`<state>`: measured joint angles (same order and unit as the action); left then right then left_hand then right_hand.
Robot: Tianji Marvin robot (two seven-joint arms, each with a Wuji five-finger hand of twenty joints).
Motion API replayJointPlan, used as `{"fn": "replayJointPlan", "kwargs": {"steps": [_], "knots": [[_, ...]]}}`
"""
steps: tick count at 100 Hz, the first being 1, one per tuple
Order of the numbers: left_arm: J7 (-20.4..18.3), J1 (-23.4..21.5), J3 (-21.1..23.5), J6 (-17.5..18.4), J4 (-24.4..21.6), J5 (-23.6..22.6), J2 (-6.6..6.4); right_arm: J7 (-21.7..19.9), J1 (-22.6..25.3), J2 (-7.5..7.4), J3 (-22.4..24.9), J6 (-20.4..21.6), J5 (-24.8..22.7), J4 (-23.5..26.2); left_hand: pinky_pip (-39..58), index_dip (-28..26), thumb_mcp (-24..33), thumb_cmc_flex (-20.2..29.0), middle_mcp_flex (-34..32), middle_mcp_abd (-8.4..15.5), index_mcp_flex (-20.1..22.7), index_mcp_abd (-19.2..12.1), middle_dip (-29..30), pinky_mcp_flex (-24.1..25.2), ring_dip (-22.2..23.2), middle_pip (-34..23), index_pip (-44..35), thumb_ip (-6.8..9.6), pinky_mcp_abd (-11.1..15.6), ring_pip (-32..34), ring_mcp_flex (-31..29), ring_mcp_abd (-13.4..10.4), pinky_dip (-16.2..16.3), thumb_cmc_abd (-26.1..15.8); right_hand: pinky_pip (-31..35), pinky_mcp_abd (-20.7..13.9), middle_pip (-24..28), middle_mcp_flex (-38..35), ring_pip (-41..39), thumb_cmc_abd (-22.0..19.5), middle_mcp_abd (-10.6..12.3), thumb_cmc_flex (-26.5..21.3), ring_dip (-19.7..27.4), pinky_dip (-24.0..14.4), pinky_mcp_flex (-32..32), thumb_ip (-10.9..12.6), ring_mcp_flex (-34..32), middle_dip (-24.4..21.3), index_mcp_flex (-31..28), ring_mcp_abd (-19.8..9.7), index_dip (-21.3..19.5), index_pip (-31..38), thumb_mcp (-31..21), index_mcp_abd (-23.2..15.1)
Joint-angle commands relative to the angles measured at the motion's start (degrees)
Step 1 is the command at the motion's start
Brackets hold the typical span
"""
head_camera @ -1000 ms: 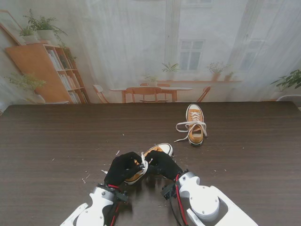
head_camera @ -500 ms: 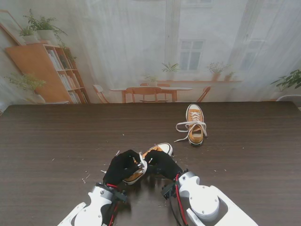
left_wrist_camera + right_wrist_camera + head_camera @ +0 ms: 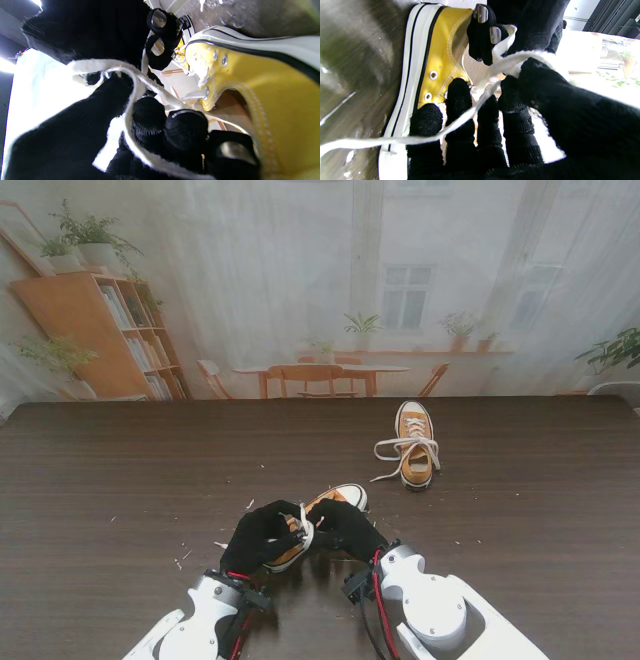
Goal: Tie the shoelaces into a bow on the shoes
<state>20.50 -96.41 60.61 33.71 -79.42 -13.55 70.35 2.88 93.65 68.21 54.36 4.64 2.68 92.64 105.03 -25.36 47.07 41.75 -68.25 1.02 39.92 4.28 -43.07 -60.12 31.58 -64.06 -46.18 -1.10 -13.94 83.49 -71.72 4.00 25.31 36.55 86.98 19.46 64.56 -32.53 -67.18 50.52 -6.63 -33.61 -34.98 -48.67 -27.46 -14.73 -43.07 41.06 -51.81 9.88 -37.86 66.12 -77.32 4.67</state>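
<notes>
I have both black-gloved hands curled in over the nearer yellow canvas shoe with the white rubber sole, which lies on the dark wood-grain desk close to its near edge, about midway along it. My left hand is closed on the flat white shoelace: in the left wrist view the lace loops over the thumb and runs down between the curled fingers. My right hand is also closed narrowly on that lace; its wrist view shows the white strand crossing the four bent fingers and pinched up by the thumb, with the left hand's fingertips touching the same strand. The two hands meet over the shoe's opening, the lace standing up between them. The second yellow canvas shoe sits well apart, toward the far edge and to the right, its white laces tied in a bow and an end trailing on the desk.
</notes>
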Motion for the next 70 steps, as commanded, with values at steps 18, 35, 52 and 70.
{"fn": "replayJointPlan", "kwargs": {"steps": [18, 35, 52, 70], "knots": [[0.2, 0.4, -0.8, -0.2, 0.6, -0.5, 0.22, -0.9, 0.3, -0.13, 0.0, 0.4, 0.2, 0.4, 4.8, -4.8, -5.5, 2.7, -0.2, 1.2, 0.3, -6.4, -1.4, -0.8, -0.6, -0.1, -10.9, -2.29, -1.8, 0.1, -1.4, -2.1, -0.6, 4.2, 0.9, 0.2, -0.7, -1.1, 0.1, 0.2, 1.5, 0.3, -0.2, -0.2, -0.4, 0.8, -1.2, -0.8, -1.0, -0.9, -0.9, 0.7, 0.1, -3.0], [0.5, 0.9, -1.5, -0.7, 1.0, -0.1, 0.45, -0.8, 0.5, -0.14, 0.1, 0.6, 0.2, 0.5, 5.0, -7.8, -6.3, 4.2, -0.4, 0.8, 0.3, -8.3, -1.6, -0.7, -0.6, -0.5, -15.7, -2.56, -2.5, 0.5, -1.4, -1.6, -0.5, 1.5, 0.9, 0.2, -0.7, -1.2, 0.1, 0.3, 1.5, 0.2, -0.2, -0.2, -0.4, 0.9, -1.3, -0.8, -1.0, -0.8, -0.9, 0.7, 0.1, -3.0], [0.5, 1.4, -2.0, 0.2, 1.6, 0.4, 0.63, -1.0, 0.5, -0.17, 0.1, 0.7, 0.4, 0.6, 5.3, -12.5, -0.7, 3.9, -1.1, 1.6, 0.3, -13.3, -2.4, -0.8, -0.4, -2.4, -15.5, -2.43, -2.5, 1.9, -1.4, -1.8, -0.3, 3.0, 0.9, 0.3, -0.8, -1.4, 0.1, 0.3, 1.5, 0.1, -0.2, -0.2, -0.4, 0.9, -1.3, -0.8, -1.2, -0.7, -0.8, 0.7, 0.0, -2.9], [-0.4, 1.6, -2.1, 0.8, 1.8, 1.1, 0.5, -1.0, 0.5, -0.16, 0.1, 0.8, 0.5, 0.6, 5.6, -11.9, 3.0, 5.1, -2.1, 0.2, 4.8, -18.8, -3.1, -0.8, -0.1, -3.3, -10.5, -2.47, -3.3, 3.3, -1.4, -1.4, -0.1, 3.5, 1.0, 0.2, -0.8, -1.7, 0.0, 0.3, 1.4, 0.1, -0.2, -0.2, -0.6, 0.9, -1.5, -0.8, -1.3, -0.7, -0.8, 0.6, 0.0, -3.0]]}}
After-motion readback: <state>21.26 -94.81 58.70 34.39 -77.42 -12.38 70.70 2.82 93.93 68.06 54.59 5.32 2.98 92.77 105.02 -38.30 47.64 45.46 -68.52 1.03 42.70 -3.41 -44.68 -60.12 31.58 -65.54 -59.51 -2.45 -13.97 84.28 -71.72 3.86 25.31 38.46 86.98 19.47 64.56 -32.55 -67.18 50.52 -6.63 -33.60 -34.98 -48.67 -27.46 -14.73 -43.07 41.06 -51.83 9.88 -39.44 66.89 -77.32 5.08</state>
